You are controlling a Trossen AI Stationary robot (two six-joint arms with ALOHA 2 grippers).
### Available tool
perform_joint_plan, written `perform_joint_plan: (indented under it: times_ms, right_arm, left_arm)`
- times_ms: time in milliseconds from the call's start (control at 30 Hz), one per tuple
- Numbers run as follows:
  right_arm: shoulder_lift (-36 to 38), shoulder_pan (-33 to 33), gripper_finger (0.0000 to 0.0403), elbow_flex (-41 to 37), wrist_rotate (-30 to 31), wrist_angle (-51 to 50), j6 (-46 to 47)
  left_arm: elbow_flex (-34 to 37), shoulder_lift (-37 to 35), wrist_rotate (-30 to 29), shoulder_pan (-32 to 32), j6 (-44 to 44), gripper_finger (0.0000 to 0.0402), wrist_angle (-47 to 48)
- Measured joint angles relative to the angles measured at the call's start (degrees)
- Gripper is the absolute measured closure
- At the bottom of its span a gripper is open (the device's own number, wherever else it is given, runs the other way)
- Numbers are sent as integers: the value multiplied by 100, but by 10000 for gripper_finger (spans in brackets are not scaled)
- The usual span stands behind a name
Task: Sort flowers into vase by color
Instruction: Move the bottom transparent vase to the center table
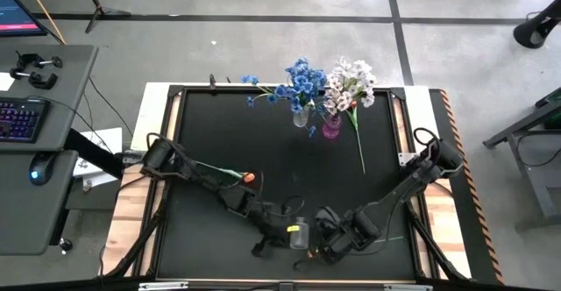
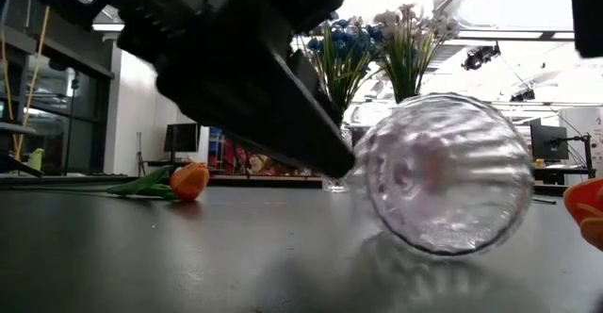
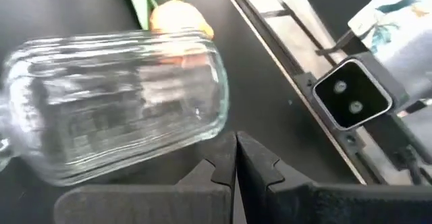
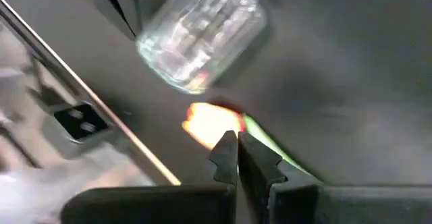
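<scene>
A clear ribbed glass vase [image 1: 300, 234] lies on its side on the black mat near the front edge. My left gripper [image 3: 236, 150] is shut, its tips close beside the vase's base end [image 3: 216, 116]. My right gripper [image 4: 237, 146] is shut too, pointing down at an orange tulip [image 4: 210, 124] where blossom meets green stem [image 4: 273, 146]. Another orange tulip [image 1: 250, 177] lies flat on the mat to the left. At the far edge, blue flowers [image 1: 302, 82] stand in a clear vase and white flowers [image 1: 351, 82] in a pink one. My left gripper has its shut fingertips [image 3: 251, 158] right beside the lying vase's wall near the base [image 3: 214, 126], coming in slanting down from the table's left. The low view shows the dark finger up against the vase's left side [image 2: 366, 162]; whether they truly touch I cannot tell. My right gripper's shut fingertips [image 4: 226, 150] stand over the tulip's blossom base [image 4: 226, 128] from above. I cannot tell whether they touch it.
A small camera [image 3: 351, 96] sits on the table's front rail close to both grippers. A loose green stem [image 1: 359, 149] lies on the mat below the pink vase [image 1: 331, 130]. The mat's middle [image 1: 289, 164] is bare.
</scene>
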State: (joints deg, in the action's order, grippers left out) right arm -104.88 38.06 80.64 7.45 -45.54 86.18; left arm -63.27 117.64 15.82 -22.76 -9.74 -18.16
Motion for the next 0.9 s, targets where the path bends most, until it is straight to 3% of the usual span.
perform_joint_plan:
  times_ms: [167,333,433,667,767,900]
  right_arm:
    - [6,-20,402,2,-74,351,807]
    - [28,-57,375,2,-187,398,1458]
    - [24,-72,317,0,-188,263,1996]
    - [7,-280,139,-94,180,540,2919]
    - [6,-491,83,-94,321,1120,2600]
    - [-69,-807,41,-81,86,1538,1981]
  left_arm:
    - [-30,-389,325,212,100,401,1071]
    - [283,-1382,-13,500,780,401,2481]
    - [644,-2071,-467,672,834,401,2657]
    - [1645,-3513,-1033,950,208,402,2671]
    - [2021,-3961,-1156,965,-65,402,2673]
    - [2395,-4353,-1195,933,-490,402,2594]
